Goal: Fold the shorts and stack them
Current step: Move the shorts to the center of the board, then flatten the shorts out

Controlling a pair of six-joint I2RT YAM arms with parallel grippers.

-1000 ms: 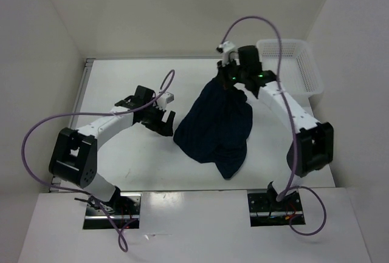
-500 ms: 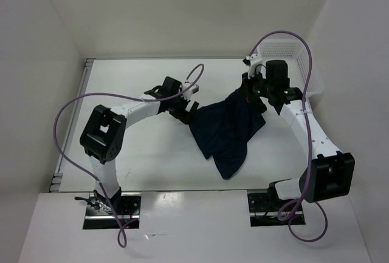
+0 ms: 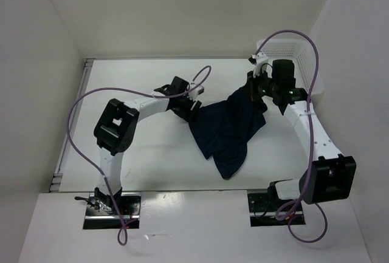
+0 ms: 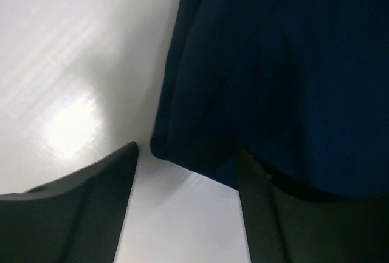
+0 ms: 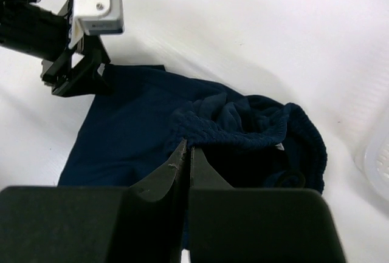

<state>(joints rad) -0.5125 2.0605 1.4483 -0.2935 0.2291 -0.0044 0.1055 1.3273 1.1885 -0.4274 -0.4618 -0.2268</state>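
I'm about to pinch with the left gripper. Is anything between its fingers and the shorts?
Nothing visible does. The corner of the shorts lies on the table between the open fingers of the left gripper. The right gripper pinches the far, bunched end, clear of that corner.

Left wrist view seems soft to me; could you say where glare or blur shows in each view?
Left wrist: bright glare on the table, left fingers blurred, shorts nearly featureless. Right wrist: waistband ribbing sharp. Top external: even light, faint shadows.
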